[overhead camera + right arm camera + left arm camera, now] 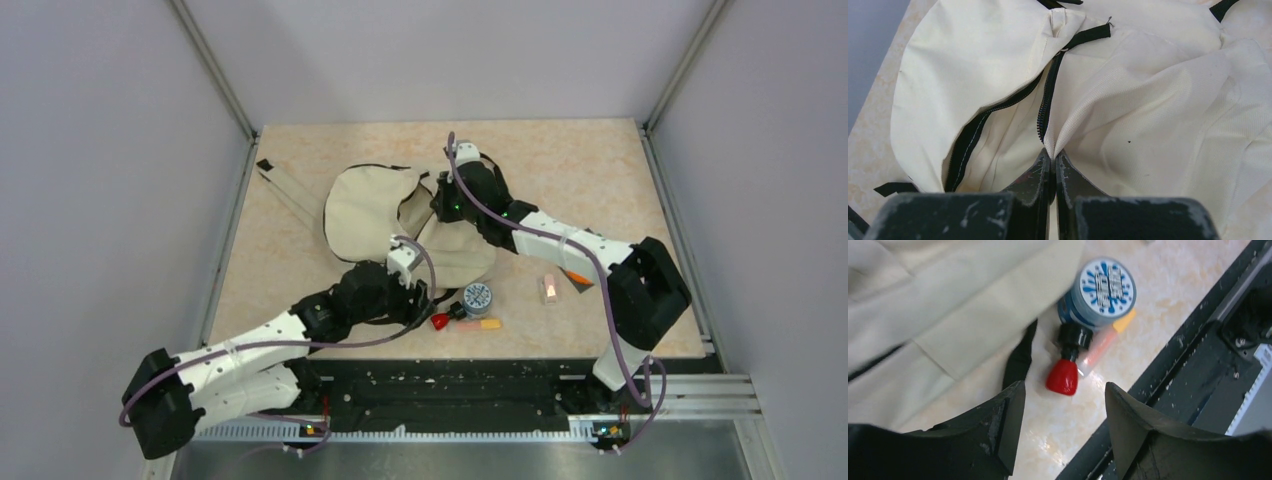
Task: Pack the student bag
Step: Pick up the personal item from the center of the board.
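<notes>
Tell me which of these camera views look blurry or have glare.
Left wrist: student bag cloth smeared soft, glare on the table by the red cap; right wrist: weave crisp, nearest edge soft; top external: even light, no glare.

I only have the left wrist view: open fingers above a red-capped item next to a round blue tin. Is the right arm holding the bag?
Observer: Yes. The right fingers are shut on the student bag, pinching the fabric at the end of its zipper.
Operator: Is the zipper open?
Observer: Yes. In the right wrist view the zipper gapes and shows the pale inside.
Operator: Anything else on the table that I can't see?
Observer: From the top, a small pink item lies near the right arm, apart from the tin.
</notes>
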`<state>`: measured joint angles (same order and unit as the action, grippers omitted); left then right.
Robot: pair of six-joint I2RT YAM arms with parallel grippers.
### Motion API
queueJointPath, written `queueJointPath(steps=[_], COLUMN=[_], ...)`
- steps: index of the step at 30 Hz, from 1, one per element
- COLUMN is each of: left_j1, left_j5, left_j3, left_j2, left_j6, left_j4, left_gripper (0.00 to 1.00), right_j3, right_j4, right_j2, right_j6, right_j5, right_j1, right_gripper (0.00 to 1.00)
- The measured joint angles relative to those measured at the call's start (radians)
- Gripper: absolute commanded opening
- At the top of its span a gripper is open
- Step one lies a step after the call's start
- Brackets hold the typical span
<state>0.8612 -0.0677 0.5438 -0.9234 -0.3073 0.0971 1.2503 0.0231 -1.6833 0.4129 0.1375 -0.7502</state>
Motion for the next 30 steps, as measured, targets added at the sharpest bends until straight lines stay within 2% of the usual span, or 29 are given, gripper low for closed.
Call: queueJointPath(steps=[7,15,30], left_j1=[0.078,0.101,0.119], left_j5=[0.002,0.014,0.043], left_j3=[-0.114,-0.135,-0.138], left_j2=[-0.064,-0.214,-0.344], left_j6=[-0.033,-0.03,0.011], left_j4=[-0.12,-0.273,-0.335], left_gripper=[0.66,0.68,0.61], right_j3=[-0.014,-0.014,-0.026], right_j4=[-0.023,-0.033,-0.048], right_j2=[0.0,0.0,0.0], right_j6=[0.012,0.023,0.034], right_j5=[-0.021,-0.037,-0.056], right_j1=[0.004,0.009,0.016], right_gripper=[0.0,0.0,0.0])
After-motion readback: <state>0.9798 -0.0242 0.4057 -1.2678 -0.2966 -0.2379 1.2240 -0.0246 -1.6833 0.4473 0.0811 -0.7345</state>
